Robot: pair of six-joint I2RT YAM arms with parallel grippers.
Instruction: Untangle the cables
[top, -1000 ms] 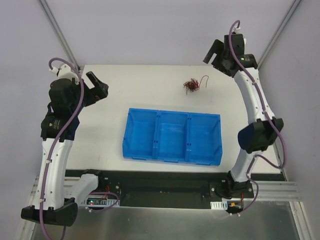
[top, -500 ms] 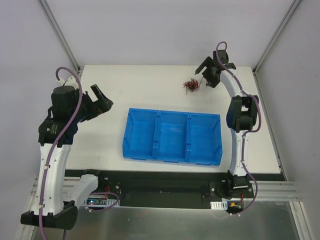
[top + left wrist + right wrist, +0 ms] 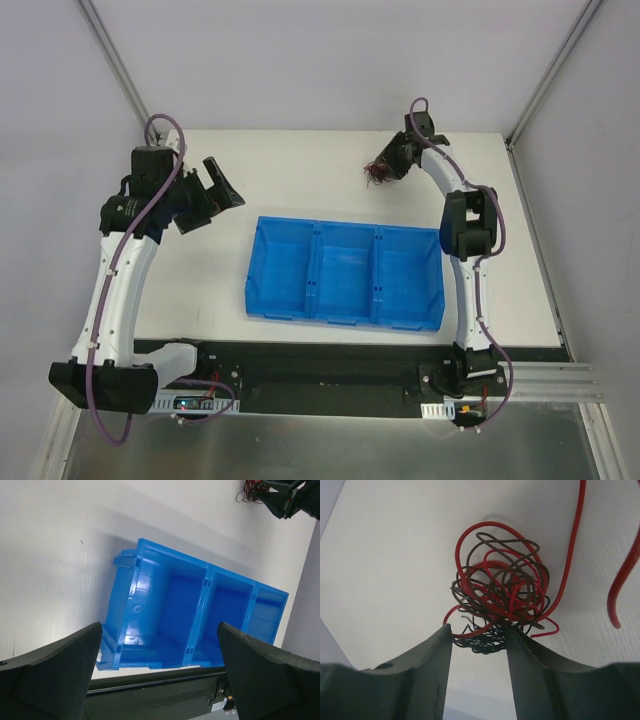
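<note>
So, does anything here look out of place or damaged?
Only the cables: red, brown and black wires balled into one knot on the table, outside the tray. The right gripper straddles the knot's edge. No damage visible.

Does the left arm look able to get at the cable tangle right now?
Probably not cleanly: the right gripper straddles the cables, and the left gripper hovers open far across the table.

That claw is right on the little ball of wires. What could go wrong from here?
1. The right gripper straddles only the lower edge of the cables, a tight clump of red, brown and black loops; pulling may lift it whole or tighten the knot.
2. The left gripper hangs open far off, near the blue tray, so nothing pins the clump down.
</note>
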